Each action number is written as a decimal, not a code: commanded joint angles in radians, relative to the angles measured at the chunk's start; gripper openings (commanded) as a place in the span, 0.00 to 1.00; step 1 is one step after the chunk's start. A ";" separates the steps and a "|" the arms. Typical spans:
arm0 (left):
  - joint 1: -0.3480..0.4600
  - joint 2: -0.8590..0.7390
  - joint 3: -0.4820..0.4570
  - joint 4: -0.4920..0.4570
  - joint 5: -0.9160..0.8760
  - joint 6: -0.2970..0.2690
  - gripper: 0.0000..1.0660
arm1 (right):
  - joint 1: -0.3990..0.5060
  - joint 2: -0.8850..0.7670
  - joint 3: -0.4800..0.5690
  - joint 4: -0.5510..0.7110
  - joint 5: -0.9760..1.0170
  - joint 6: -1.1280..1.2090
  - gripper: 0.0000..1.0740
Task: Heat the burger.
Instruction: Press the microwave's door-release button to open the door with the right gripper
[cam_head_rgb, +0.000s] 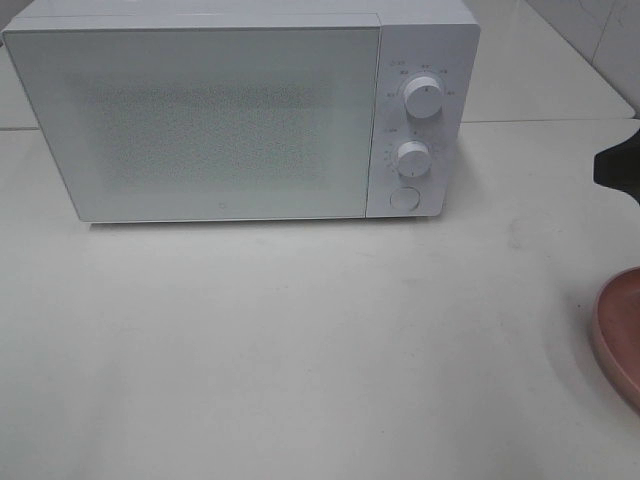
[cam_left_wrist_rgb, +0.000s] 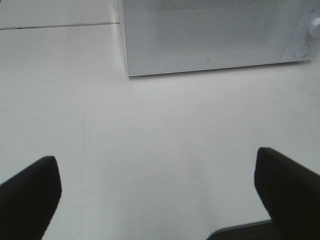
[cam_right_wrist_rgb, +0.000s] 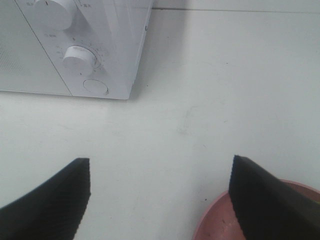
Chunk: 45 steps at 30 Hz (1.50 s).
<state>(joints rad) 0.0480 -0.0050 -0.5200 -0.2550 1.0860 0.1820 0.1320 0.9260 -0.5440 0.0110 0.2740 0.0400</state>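
My left gripper (cam_left_wrist_rgb: 156, 157) is released, jaws spread wide over bare tabletop (cam_head_rgb: 300, 340) in front of the microwave (cam_head_rgb: 215, 120), whose door is closed. My right gripper (cam_right_wrist_rgb: 160, 165) is released too, near the tabletop's right edge, with one finger over the rim of the pink plate (cam_head_rgb: 622, 335). The microwave stands along the back edge, its knobs (cam_head_rgb: 424, 98) towards the right. I cannot tell where the burger is.

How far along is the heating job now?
Done: nothing; the white box-shaped microwave is shut, and no burger is in view. In hand: nothing; the left gripper and right gripper hang open and empty. Left: probably everything, from opening it to turning the round white knobs.
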 joint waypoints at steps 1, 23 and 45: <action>-0.003 -0.025 0.004 -0.004 -0.014 -0.005 0.92 | 0.000 0.052 -0.009 0.001 -0.055 0.002 0.70; -0.003 -0.025 0.004 -0.004 -0.014 -0.005 0.92 | 0.093 0.253 0.234 0.057 -0.828 -0.064 0.70; -0.003 -0.025 0.004 -0.004 -0.014 -0.005 0.92 | 0.492 0.524 0.272 0.599 -1.281 -0.391 0.70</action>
<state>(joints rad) 0.0480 -0.0050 -0.5200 -0.2550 1.0860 0.1820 0.6200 1.4500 -0.2720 0.5950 -0.9680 -0.3330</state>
